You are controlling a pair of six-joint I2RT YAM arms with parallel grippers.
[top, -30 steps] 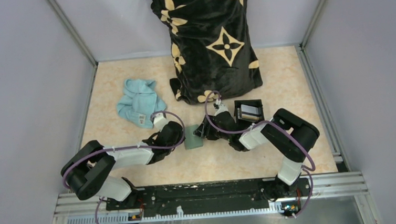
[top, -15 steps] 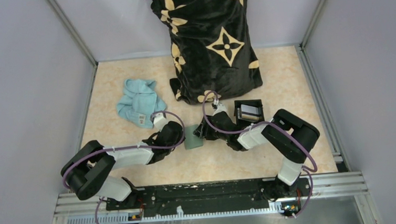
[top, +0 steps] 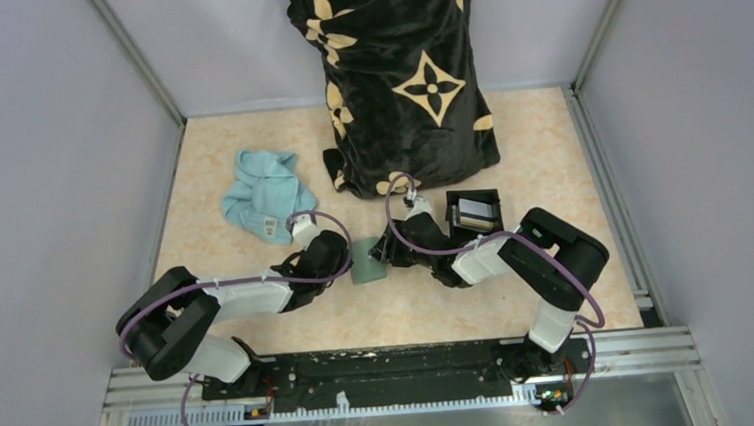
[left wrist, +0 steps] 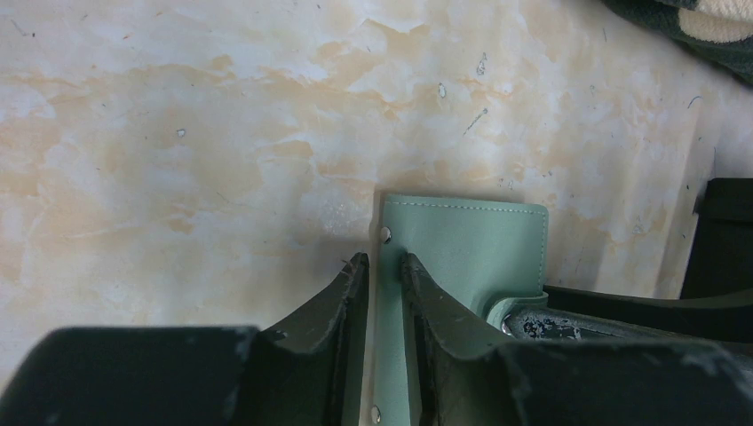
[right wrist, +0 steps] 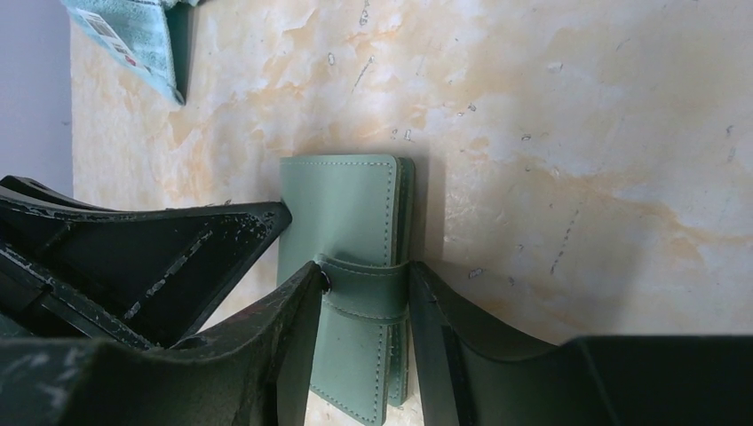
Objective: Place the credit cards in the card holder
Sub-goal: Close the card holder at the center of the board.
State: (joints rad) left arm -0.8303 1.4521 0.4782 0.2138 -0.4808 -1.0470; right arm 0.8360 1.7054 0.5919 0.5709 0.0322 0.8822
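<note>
Where the two arms meet near the middle of the marbled beige bench (top: 549,151), the small sage-green folding card holder (top: 367,266) sits between both pincers. It is folded shut, with a stitched green strap wrapped across its face. Whether it rests fully on the bench cannot be told.

1. Left pincer (left wrist: 384,260): clenched on the card holder. Its two black fingers (left wrist: 351,302) stand close together, and a narrow strip of the green cover carrying two metal snap studs fills the gap between them.

2. Right pincer (right wrist: 366,269): its jaws stand wider and bracket the card holder at the strap. One finger (right wrist: 297,311) lies at the strap beside a snap stud, and the other lies along the layered edge of the holder. Both appear to touch the leather, but whether they press on it cannot be told.

3. Credit cards (top: 473,209): a pale silvery card face shows inside the open black square box (top: 474,194). The box stands just beyond the right arm, near the card holder but apart from it. Other card colours cannot be made out.

4. Other items: a crumpled light blue cloth (top: 263,193) lies at the far left of the bench. A black plush blanket with cream flower motifs (top: 404,81) is draped at the rear.
</note>
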